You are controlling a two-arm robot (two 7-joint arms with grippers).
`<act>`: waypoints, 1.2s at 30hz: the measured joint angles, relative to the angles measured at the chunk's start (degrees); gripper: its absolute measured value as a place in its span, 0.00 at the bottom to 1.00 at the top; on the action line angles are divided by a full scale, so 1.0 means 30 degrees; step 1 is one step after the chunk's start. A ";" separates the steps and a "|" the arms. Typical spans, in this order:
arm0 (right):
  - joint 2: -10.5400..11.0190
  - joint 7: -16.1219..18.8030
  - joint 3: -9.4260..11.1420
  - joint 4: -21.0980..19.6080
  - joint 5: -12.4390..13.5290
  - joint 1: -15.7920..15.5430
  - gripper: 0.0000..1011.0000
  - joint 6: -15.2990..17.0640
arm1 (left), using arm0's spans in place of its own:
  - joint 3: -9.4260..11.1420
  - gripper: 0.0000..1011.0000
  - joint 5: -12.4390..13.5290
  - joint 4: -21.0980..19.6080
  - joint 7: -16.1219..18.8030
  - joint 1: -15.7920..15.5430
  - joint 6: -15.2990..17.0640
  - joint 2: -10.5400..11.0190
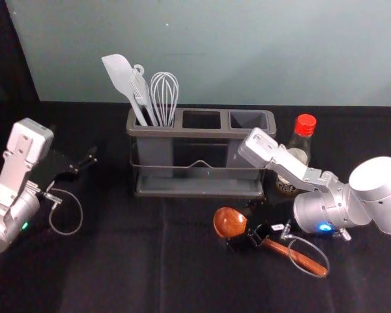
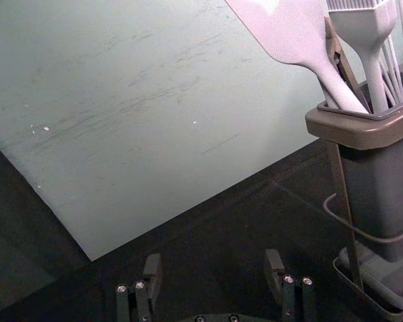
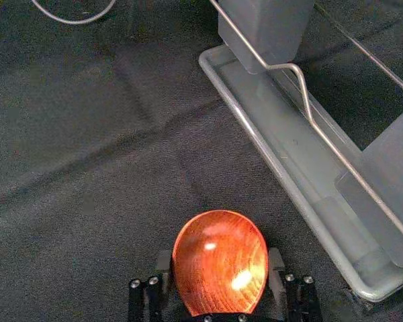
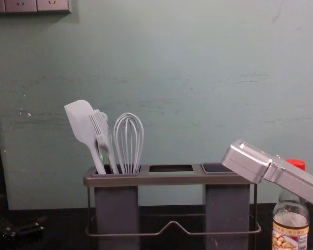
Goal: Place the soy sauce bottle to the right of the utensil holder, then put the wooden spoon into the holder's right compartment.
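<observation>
Spoon (image 1: 230, 222) between the spread fingers of the right gripper (image 1: 240, 229)

One wooden spoon lies on the dark cloth (image 1: 117, 261), its single bowl between the right gripper's fingertips and its handle running off behind them, toward the robot's right. The fingers look open, about as wide as the bowl; whether they touch it is hard to tell.

One holder (image 1: 198, 190) stands just beyond that gripper, with three openings along its top. The left one carries a spatula (image 1: 121, 77), a brush (image 4: 100, 128) and a whisk (image 1: 164, 98), so at least three utensils.

One soy sauce bottle (image 1: 300, 147) stands upright beyond the right gripper and to its right, on the right side of the holder. It has one red cap and a label (image 4: 289, 237) with a food picture and print too small to read.

The left gripper (image 1: 78, 149), fingers apart, hangs to the holder's left, well apart from the spoon.
</observation>
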 joint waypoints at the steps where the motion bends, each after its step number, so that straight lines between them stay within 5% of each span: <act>1: 0.0002 -0.0002 -0.0001 -0.0002 0.0000 0.0001 0.90 0.0000 | 0.0000 0.99 0.0000 0.0001 0.0000 -0.0002 0.0000 0.0001; 4: 0.0007 -0.0010 -0.0005 -0.0010 0.0003 0.0007 0.83 0.0005 | 0.0001 0.99 -0.0001 0.0001 0.0000 -0.0002 0.0000 0.0001; 20: 0.0016 0.0013 0.0088 -0.0006 0.0148 -0.0028 0.83 -0.0008 | 0.0001 0.99 0.0000 0.0001 0.0000 -0.0001 0.0000 0.0001; 26: 0.0412 0.0177 0.1385 -0.0423 0.1502 -0.0720 0.83 -0.0642 | 0.0001 0.99 0.0000 0.0001 0.0000 -0.0001 -0.0001 0.0001; 36: 0.1512 -0.0731 0.3296 -0.3096 0.3322 -0.2063 0.83 -0.1913 | 0.0000 0.99 0.0000 0.0001 0.0000 -0.0001 -0.0001 0.0001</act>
